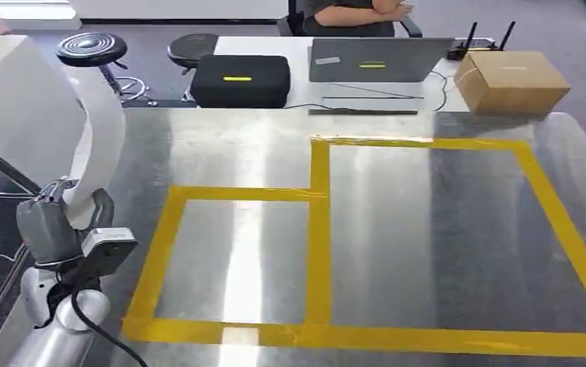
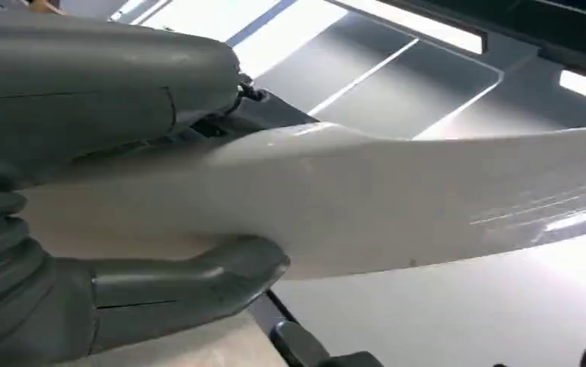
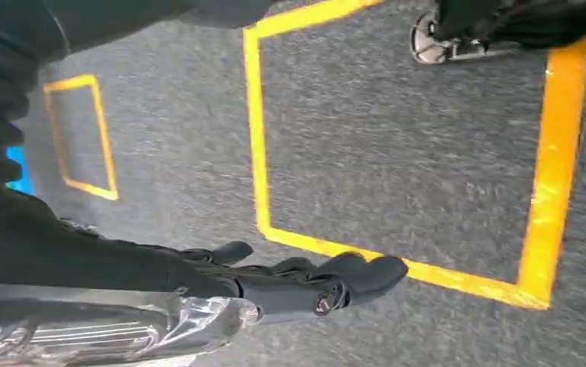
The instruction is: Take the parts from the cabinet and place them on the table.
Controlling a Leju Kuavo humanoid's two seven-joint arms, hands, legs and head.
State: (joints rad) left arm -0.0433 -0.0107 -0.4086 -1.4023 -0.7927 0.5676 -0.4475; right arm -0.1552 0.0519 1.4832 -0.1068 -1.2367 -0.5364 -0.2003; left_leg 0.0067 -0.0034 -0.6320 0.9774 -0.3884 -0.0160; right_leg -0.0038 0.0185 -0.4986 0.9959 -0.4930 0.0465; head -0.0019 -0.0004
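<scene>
A long, white, curved part point(image 1: 103, 141) stands upright over the left edge of the steel table point(image 1: 458, 229), and my left hand point(image 1: 64, 222) grips its lower end. In the left wrist view the same white part point(image 2: 396, 202) runs across the picture, clamped between my left hand's point(image 2: 83, 229) grey thumb point(image 2: 190, 283) and the fingers on its other side. My right hand point(image 3: 312, 283) hangs at my side above the grey carpet, its dark fingers loosely extended and holding nothing.
Yellow tape point(image 1: 318, 229) marks two joined rectangles on the table. Behind it are a black case point(image 1: 240, 80), a grey laptop point(image 1: 373, 60), a cardboard box point(image 1: 513, 82) and a seated person point(image 1: 351, 14). Two black stools point(image 1: 91, 50) and a white counter point(image 1: 7, 99) stand left.
</scene>
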